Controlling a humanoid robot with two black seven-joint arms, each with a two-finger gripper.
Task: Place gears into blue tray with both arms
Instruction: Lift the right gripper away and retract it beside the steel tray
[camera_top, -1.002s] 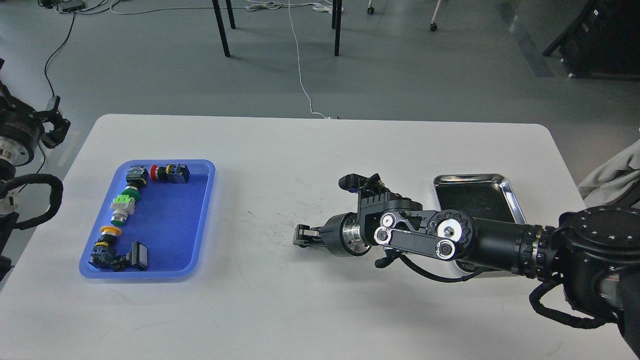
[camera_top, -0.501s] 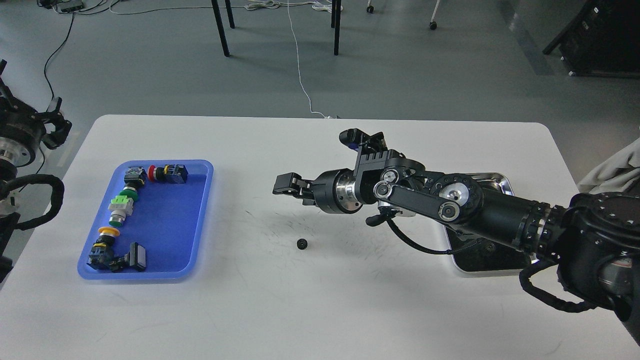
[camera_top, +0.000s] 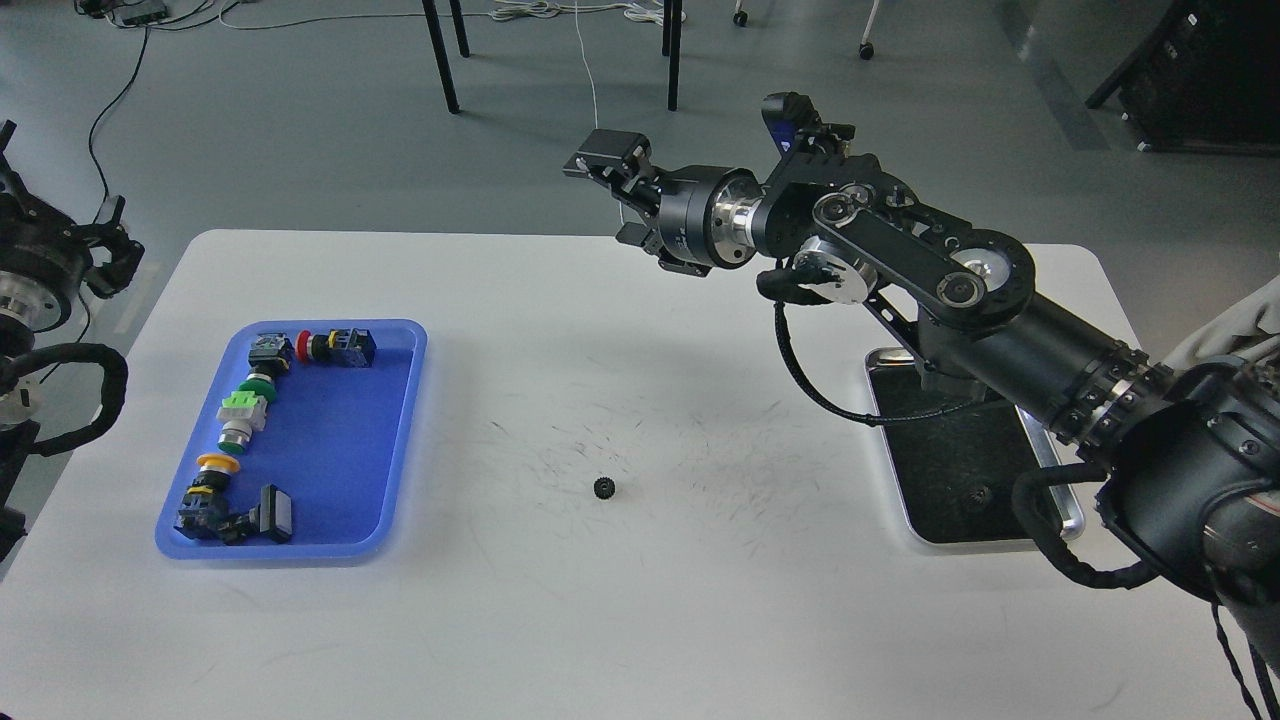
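Observation:
One small black gear (camera_top: 604, 487) lies alone on the white table, right of the blue tray (camera_top: 402, 430). The blue tray sits at the left and holds several colourful push-button switches (camera_top: 245, 415) along its left side; I see no gear in it. My right gripper (camera_top: 612, 193) is raised high over the table's far edge, open, with nothing between its fingers. A second dark gear (camera_top: 978, 494) shows faintly in the steel tray. My left gripper (camera_top: 112, 242) hovers off the table's left edge, fingers apart and empty.
The shiny steel tray (camera_top: 905, 525) lies at the right, partly under my right arm (camera_top: 960, 290). The white table (camera_top: 640, 620) has scuff marks around the middle. Chair legs and cables stand on the floor beyond the far edge.
My right gripper was low on the table where the gear now lies. It left the gear there, then rose up and back to above the far edge. The left arm stayed still.

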